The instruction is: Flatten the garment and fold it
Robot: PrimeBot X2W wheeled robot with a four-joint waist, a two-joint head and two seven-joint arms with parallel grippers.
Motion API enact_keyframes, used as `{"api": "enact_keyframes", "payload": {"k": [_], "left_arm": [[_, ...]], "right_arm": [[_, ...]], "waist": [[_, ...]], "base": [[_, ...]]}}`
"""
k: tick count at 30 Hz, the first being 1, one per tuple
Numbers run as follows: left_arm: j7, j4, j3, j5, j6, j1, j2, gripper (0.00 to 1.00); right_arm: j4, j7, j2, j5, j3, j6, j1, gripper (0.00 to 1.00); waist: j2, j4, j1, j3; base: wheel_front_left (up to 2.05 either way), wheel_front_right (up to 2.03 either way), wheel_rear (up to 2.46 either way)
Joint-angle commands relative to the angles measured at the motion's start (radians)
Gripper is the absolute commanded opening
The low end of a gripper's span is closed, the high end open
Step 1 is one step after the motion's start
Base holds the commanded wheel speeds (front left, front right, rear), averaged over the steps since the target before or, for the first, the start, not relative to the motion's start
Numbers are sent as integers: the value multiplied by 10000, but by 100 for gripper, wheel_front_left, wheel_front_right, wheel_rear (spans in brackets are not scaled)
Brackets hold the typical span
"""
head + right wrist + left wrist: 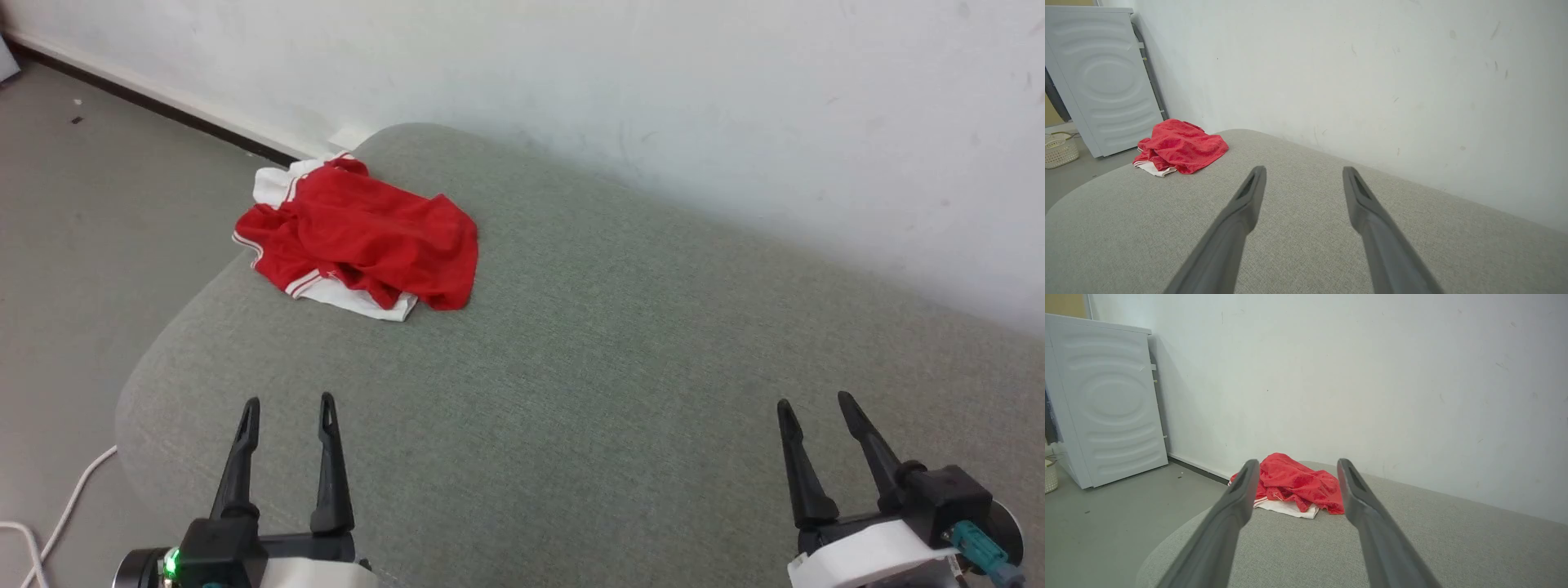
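The garment [363, 233] lies in a crumpled red heap at the far left corner of the grey cushion [612, 367], close to the wall [653, 82], its left side at the cushion's rounded edge. Both grippers hang over the near part of the cushion, well apart from the garment. The left gripper [289, 400] is at the lower left and the right gripper [814, 400] at the lower right. Each has its fingers spread wide and holds nothing.

The head view looks down on the heap and shows its outline. It also takes in the floor [73, 245] to the left and a white cable [77, 490] trailing across it. The left wrist view looks low across the cushion and frames the garment between that gripper's own fingers. It brings in a white appliance [1106, 404] with a ribbed side panel, standing on the floor against the wall. The right wrist view has the garment far to the left of its fingers, and a pale basket [1060, 152] on the floor by the appliance.

From above, the heap's long axis runs slantwise, from the wall end at upper left toward the cushion's middle at lower right. One white sleeve shows at the wall end and another white piece with red-and-white stripes at the near side. The folds hide which way the neck or hem points
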Motion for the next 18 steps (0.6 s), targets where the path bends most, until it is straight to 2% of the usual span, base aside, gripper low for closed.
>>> {"api": "enact_keyframes", "payload": {"k": [1,13,16,18], "left_arm": [[-130,-86,-7,-52,71,175,-22,100],[-130,-161,53,-96,43,212,-22,100],[-130,-622,278,-445,43,18,-22,100],[-130,-1128,470,-796,-182,-311,31,100]], "right_arm": [[21,-114,26,86,54,-9,144,100],[-109,-114,26,-62,58,-9,139,100],[-172,-114,26,-118,64,-9,111,100],[-282,-114,26,-185,-9,-9,100,100]], "waist": [[0,103,0,-30],[0,92,0,157],[0,91,0,296],[0,155,0,441]], "base": [[0,0,0],[0,0,0],[0,0,0],[0,0,0]]}}
